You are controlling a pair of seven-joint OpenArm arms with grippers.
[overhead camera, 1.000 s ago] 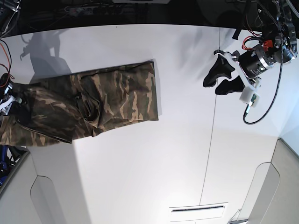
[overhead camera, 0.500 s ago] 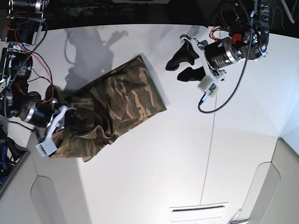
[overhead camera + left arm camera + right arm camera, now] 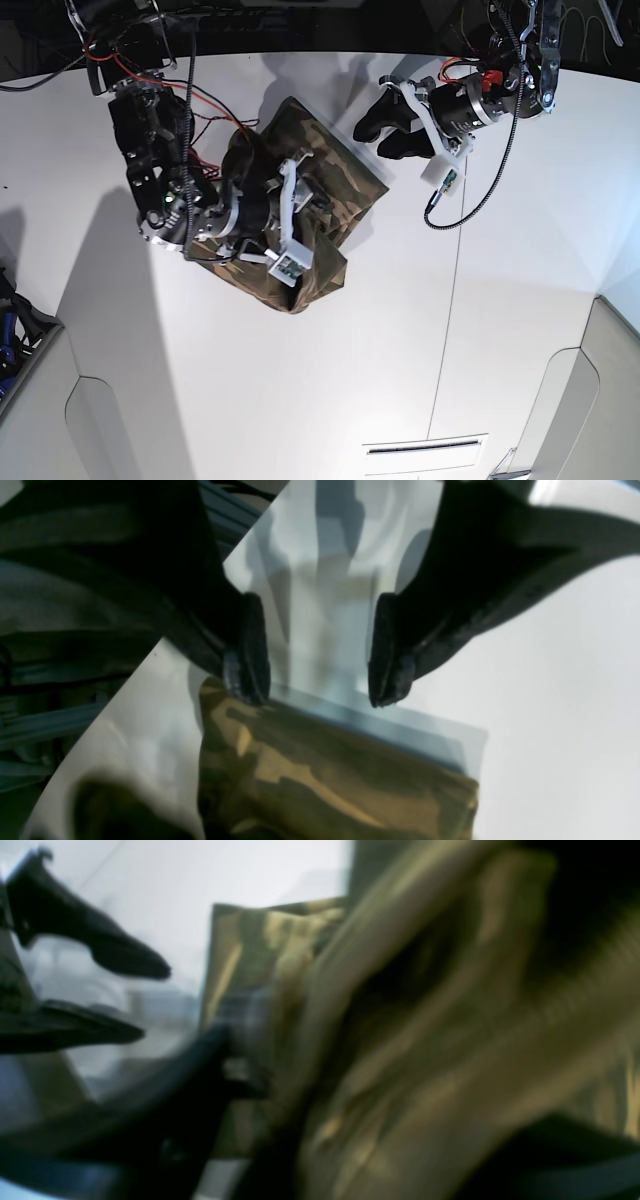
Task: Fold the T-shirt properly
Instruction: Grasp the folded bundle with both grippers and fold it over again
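- T-shirt (image 3: 330,190) in camouflage cloth lies bunched on the white table (image 3: 300,380), under our right arm.
- We see our left gripper (image 3: 375,128) beside the shirt's far corner, fingers (image 3: 247,650) apart, holding nothing.
- Our right gripper (image 3: 295,205) is in the cloth; its fingers are half open, but we cannot tell whether they are moving.
- We can read no writing anywhere.

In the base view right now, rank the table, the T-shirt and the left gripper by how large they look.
1. The table, which fills most of the view.
2. The T-shirt, bunched up and partly hidden under the right arm.
3. The left gripper, though it sits above the table and nearer the camera, so it looks bigger than it is.
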